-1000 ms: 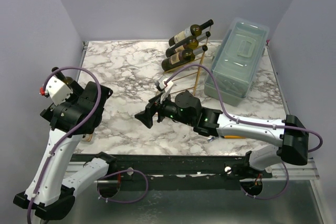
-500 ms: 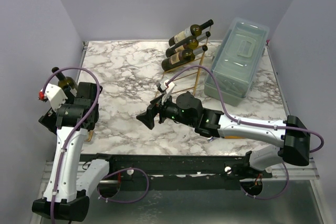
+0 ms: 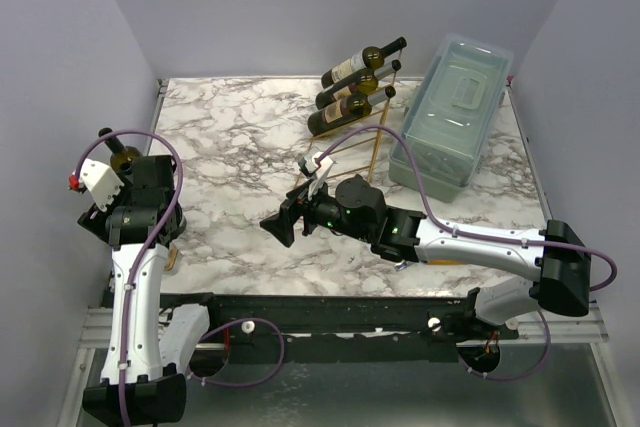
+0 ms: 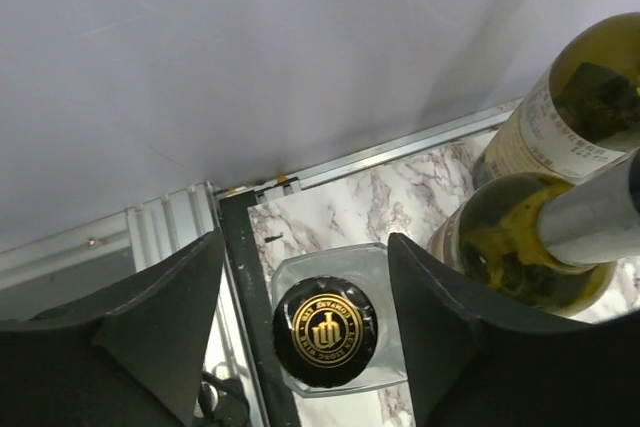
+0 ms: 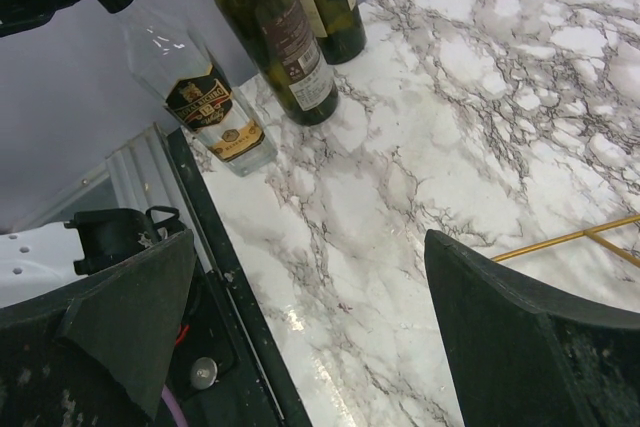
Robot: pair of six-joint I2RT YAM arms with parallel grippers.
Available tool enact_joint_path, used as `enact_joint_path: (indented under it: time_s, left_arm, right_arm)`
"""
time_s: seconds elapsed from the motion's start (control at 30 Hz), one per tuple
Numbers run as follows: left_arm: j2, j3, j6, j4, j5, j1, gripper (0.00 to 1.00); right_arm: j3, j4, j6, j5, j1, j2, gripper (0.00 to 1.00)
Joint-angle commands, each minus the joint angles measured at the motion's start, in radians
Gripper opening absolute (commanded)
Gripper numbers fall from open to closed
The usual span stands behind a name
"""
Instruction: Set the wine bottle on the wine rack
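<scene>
The left gripper (image 4: pixel 305 242) is held loosely open around the top of the clear bottle (image 4: pixel 325 332); the right gripper (image 5: pixel 308 239) is spread wide, right of that bottle.

Gold wire wine rack (image 3: pixel 377 147) slanted at far centre, three bottles (image 3: pixel 345 97) lying on it; green wine bottle (image 5: pixel 278 37) upright, left edge.
</scene>
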Motion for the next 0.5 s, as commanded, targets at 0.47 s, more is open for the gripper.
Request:
enact_joint_path:
  time_s: [0.47]
  left_arm:
    - [-0.043,0.076,0.106,0.010,0.176,0.012,0.32]
  right_arm:
    - [0.017,-0.019,-0.008,0.027,-0.006,0.018,1.00]
